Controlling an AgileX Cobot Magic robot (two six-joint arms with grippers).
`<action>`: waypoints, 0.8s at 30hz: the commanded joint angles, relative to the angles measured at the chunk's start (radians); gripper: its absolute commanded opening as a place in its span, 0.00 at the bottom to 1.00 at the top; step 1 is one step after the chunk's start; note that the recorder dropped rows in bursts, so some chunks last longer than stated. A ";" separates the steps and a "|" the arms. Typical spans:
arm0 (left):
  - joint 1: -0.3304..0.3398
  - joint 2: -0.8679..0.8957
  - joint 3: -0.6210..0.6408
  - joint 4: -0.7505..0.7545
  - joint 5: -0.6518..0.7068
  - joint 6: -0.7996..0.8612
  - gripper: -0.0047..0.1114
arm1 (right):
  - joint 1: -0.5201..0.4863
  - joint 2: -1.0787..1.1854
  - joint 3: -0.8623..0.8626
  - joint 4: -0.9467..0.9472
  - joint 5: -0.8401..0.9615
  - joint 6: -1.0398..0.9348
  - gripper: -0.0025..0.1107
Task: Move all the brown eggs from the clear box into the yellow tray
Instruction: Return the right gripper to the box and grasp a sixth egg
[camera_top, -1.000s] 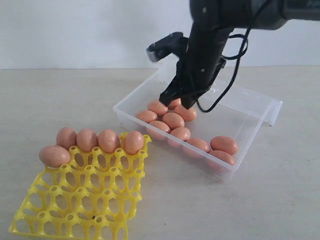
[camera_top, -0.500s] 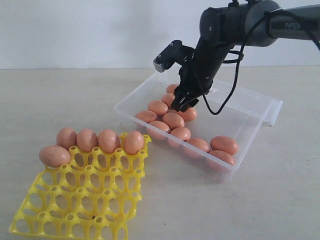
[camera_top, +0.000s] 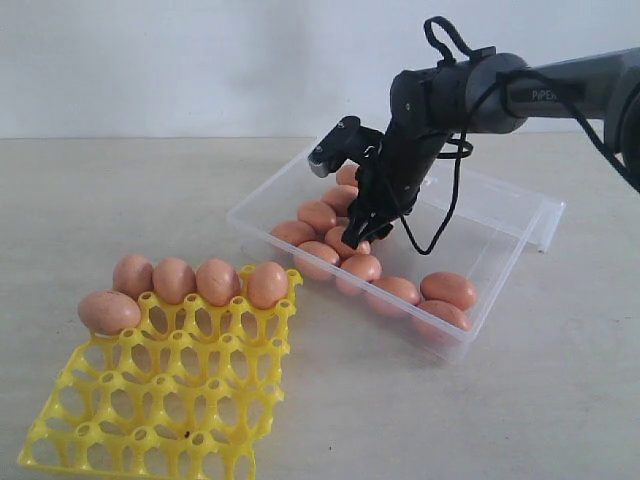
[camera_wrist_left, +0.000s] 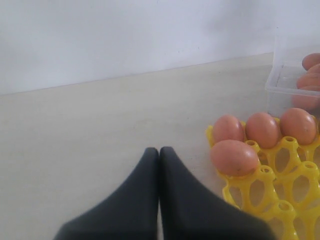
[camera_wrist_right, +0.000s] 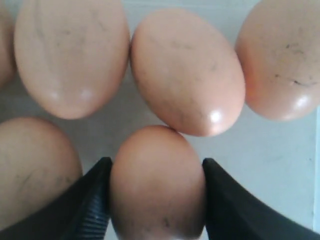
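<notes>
My right gripper (camera_top: 358, 236) reaches down into the clear box (camera_top: 500, 262), among several brown eggs (camera_top: 400, 290). Its jaws are open and stand close on either side of one brown egg (camera_wrist_right: 157, 185), which lies on the box floor; in the right wrist view the gripper (camera_wrist_right: 156, 167) shows more eggs (camera_wrist_right: 187, 70) just beyond it. The yellow tray (camera_top: 160, 400) sits at the front left with several eggs (camera_top: 195, 280) along its far edge. My left gripper (camera_wrist_left: 159, 151) is shut and empty, well above the table beside the tray (camera_wrist_left: 280, 200) and its nearest egg (camera_wrist_left: 234, 157).
The box's clear hinged lid (camera_top: 548, 225) hangs off its far right side. A pale wall (camera_top: 200, 60) runs behind the table. The left arm does not show in the exterior view.
My right gripper has opened and come down into the box, and now straddles one egg. The eggs on the tray and the left gripper have not moved.
</notes>
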 joint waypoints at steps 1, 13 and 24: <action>-0.006 -0.002 0.003 0.001 -0.008 0.005 0.00 | -0.011 0.002 -0.004 -0.001 0.014 0.026 0.22; -0.006 -0.002 0.003 0.001 -0.008 0.005 0.00 | -0.011 -0.037 -0.004 0.152 0.151 0.304 0.03; -0.006 -0.002 0.003 0.001 -0.008 0.005 0.00 | -0.009 -0.262 0.018 0.164 0.296 0.404 0.03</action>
